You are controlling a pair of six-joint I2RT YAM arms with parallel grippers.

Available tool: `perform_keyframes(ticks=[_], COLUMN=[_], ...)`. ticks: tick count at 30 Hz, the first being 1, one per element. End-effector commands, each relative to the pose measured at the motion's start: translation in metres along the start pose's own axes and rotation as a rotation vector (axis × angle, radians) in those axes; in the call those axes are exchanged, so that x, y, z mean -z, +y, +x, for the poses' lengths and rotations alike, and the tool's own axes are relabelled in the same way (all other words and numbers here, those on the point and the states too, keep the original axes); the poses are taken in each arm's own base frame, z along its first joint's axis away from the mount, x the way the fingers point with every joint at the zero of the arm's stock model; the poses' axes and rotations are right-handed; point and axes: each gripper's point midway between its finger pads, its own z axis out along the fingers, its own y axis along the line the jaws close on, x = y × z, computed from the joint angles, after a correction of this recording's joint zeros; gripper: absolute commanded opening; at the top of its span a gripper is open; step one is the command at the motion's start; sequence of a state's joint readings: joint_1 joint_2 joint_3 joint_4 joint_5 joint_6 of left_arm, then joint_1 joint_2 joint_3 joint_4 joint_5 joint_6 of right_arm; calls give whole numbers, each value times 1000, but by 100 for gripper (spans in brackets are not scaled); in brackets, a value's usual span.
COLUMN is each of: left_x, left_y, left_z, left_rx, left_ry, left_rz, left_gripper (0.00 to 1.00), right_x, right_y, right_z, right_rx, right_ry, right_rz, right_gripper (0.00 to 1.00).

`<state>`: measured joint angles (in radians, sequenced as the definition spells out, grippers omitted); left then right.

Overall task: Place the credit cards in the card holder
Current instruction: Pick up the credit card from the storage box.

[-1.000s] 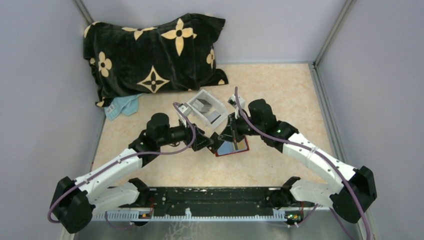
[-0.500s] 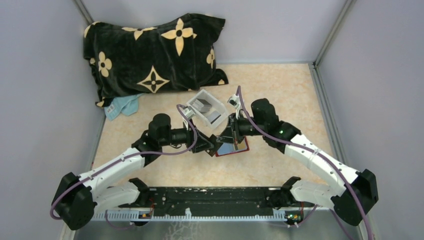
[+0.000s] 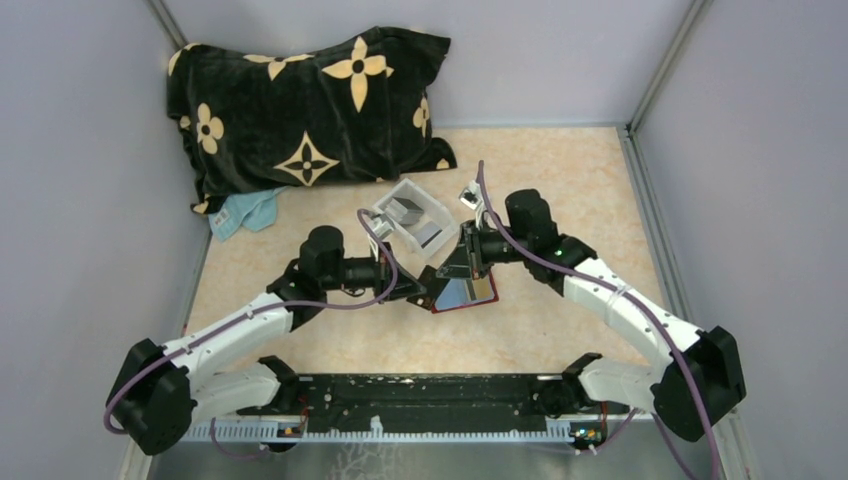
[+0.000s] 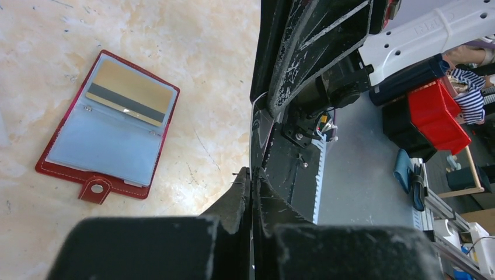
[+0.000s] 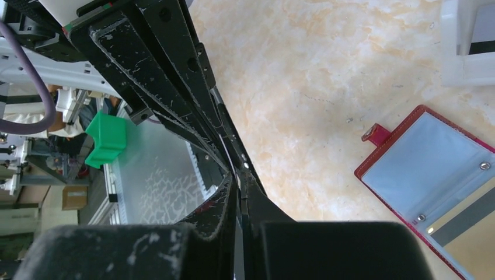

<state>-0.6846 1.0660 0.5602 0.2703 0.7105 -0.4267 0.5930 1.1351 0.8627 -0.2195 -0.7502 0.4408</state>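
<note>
Jaws both closed | left gripper (image 4: 251, 175), right gripper (image 5: 237, 176) angled inward, tips meeting near card holder (image 4: 105, 143), table centre | anything pinched unreadable, edge-on

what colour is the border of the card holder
Red, with pale stitching along it. The card holder shows best in the left wrist view.

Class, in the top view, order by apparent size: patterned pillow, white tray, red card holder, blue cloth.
1. patterned pillow
2. white tray
3. blue cloth and red card holder look alike, both partly hidden: not ranked.
</note>
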Motion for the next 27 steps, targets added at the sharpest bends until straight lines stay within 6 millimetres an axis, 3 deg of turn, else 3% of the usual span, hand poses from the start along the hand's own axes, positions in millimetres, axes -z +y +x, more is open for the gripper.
perform_keyframes(ticks=[1, 5, 7, 15, 21, 27], left_x=[-5, -7, -8, -10, -7, -8], left_y=[2, 20, 29, 51, 47, 44], left_z=[1, -5, -9, -15, -22, -22], left_rx=[-7, 38, 82, 320, 419, 482], left_ry=[5, -58, -119, -361, -467, -496], left_rz=[16, -74, -116, -137, -61, -5], left_gripper=[0, 0, 0, 0, 0, 0], right_x=[1, 13, 19, 19, 9, -6], right_y=[3, -16, -21, -46, -64, -69], right_z=[-20, -27, -30, -20, -10, -6], right_rx=[61, 98, 114, 84, 37, 0], right_ry=[-60, -162, -223, -337, -380, -375], right_rz=[-12, 138, 177, 230, 230, 179], right_gripper=[14, 46, 55, 56, 53, 49])
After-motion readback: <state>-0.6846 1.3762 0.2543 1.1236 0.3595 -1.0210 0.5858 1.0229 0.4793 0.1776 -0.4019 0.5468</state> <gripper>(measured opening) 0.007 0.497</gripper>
